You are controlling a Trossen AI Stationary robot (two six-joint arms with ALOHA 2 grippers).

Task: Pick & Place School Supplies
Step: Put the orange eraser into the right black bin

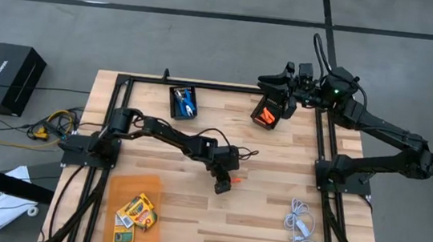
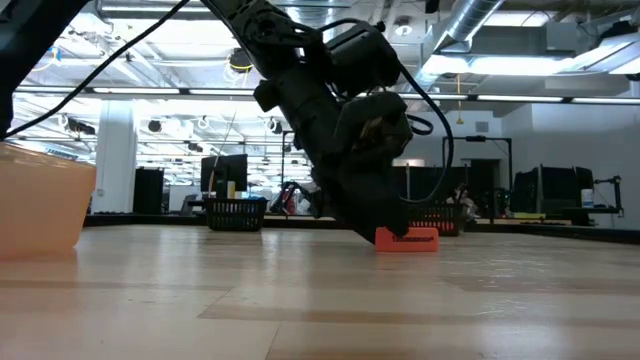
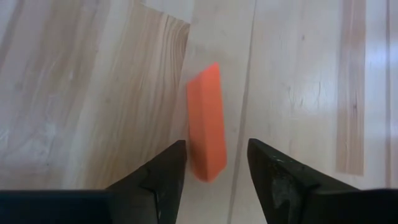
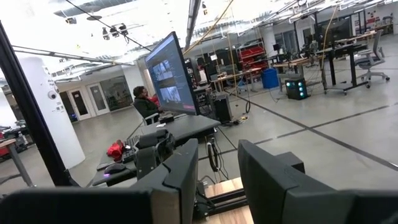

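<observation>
Left gripper [image 3: 214, 168] sits low mid-table with fingers a bit under half open around an orange piece [image 3: 207, 122] lying flat on the wood, not squeezing it, while right gripper [image 1: 279, 81], half-open and empty, waits over the far-right bin [image 1: 267, 110].
</observation>
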